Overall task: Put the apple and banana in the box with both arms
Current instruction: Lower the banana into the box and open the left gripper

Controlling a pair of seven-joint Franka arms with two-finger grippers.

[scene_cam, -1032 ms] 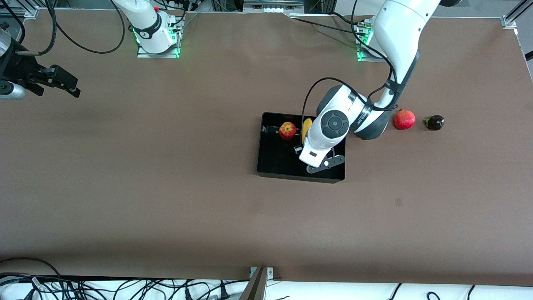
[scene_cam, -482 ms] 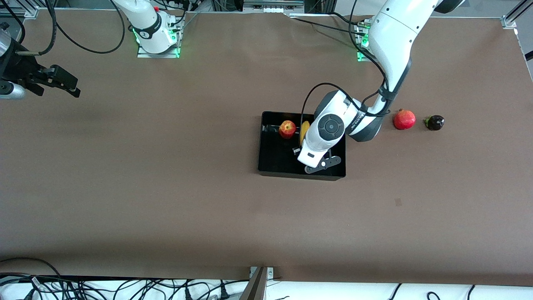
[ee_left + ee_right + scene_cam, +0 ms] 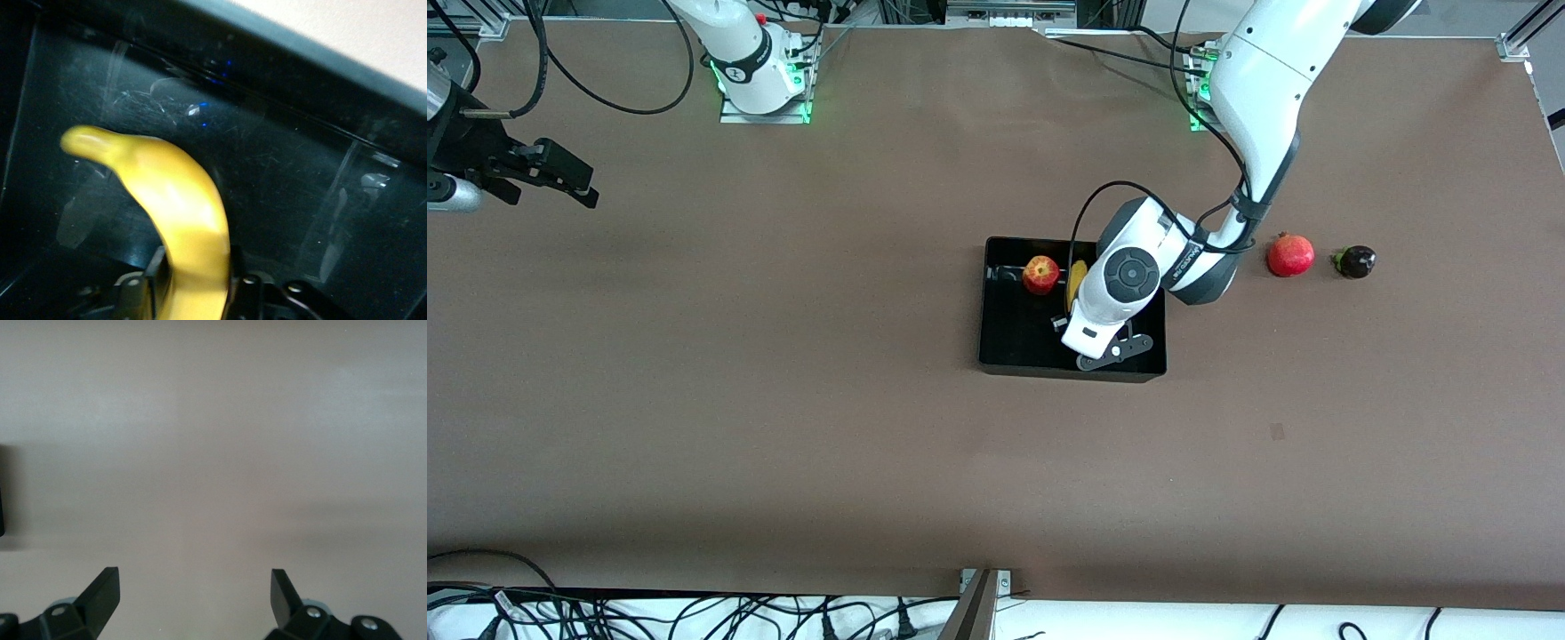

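The black box lies mid-table. The red-yellow apple sits inside it, at the wall nearest the robots' bases. My left gripper is down inside the box, beside the apple. It is opening around the yellow banana. In the left wrist view its fingers stand on both sides of the banana, whose tip hangs just above the box's glossy floor. My right gripper waits open and empty above bare table at the right arm's end; it shows in the right wrist view.
A red pomegranate and a small dark fruit lie on the table beside the box, toward the left arm's end. Cables run along the table edge nearest the front camera.
My left gripper has sunk a little deeper into the box with the banana. The right arm has not moved.
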